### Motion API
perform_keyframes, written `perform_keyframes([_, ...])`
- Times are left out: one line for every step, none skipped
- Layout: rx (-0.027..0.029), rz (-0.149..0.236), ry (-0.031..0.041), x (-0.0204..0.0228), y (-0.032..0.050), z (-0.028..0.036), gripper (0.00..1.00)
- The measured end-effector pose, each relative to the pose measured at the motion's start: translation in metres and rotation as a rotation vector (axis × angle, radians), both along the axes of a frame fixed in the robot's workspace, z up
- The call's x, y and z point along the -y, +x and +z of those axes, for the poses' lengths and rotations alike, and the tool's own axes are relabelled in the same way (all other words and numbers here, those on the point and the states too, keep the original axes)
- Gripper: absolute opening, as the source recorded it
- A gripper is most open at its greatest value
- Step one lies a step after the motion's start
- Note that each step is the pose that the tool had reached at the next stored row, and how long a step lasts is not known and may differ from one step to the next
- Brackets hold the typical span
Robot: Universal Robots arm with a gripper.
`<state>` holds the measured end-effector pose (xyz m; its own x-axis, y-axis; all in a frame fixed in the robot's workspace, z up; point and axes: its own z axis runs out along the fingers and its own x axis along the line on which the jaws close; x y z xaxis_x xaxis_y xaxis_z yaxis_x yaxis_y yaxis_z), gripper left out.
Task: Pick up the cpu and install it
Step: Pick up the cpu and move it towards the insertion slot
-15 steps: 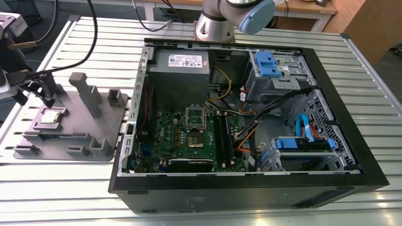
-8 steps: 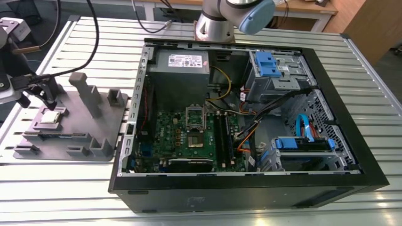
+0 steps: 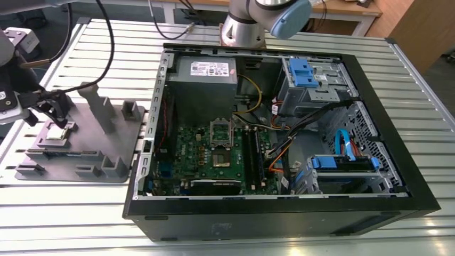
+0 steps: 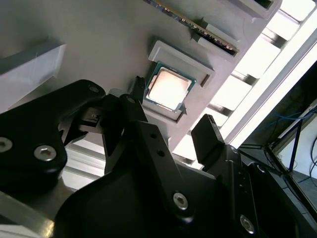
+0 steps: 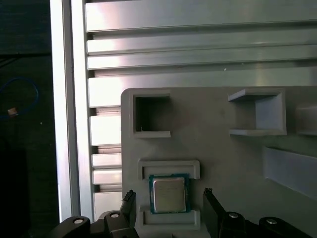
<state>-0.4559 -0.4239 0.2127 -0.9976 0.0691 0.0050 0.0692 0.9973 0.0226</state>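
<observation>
The cpu (image 5: 169,194) is a small square chip with a silver-grey top and a dark green rim. It lies flat in a shallow seat of the grey fixture plate (image 5: 223,163). In both wrist views my gripper (image 5: 169,197) is open, with one black finger (image 5: 130,201) on each side of the chip and a gap between each finger and the chip's edge. The second wrist view gives the same picture of the cpu (image 4: 168,89) and the gripper (image 4: 173,105). At the exterior view's left, the gripper (image 3: 55,121) hangs just above the cpu (image 3: 57,133).
An open computer case (image 3: 370,101) lies on the slatted metal table (image 3: 106,48), to the exterior view's right of the fixture plate (image 3: 92,154). Its green motherboard has a socket (image 3: 221,136) near the middle. Upright posts (image 3: 96,106) rise from the fixture plate near the gripper.
</observation>
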Motion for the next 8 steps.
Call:
perform_keyframes([0.0000,0.000,0.0000,0.0000,0.0000,-0.0017,0.65])
perform_keyframes([-0.0001,0.000,-0.0001,0.0000,0.0000,-0.0035,0.65])
perform_keyframes([0.0000,0.000,0.0000,0.0000,0.0000,-0.0055,0.65])
perform_keyframes([0.0001,0.000,0.0000,0.0000,0.0000,-0.0073,0.65])
perform_keyframes([0.0000,0.000,0.0000,0.0000,0.0000,-0.0091,0.65])
perform_keyframes([0.0000,0.000,0.0000,0.0000,0.0000,-0.0108,0.65])
perform_keyframes([-0.0001,0.000,-0.0001,0.0000,0.0000,-0.0124,0.65])
perform_keyframes([-0.0001,0.000,-0.0001,0.0000,0.0000,-0.0139,0.65])
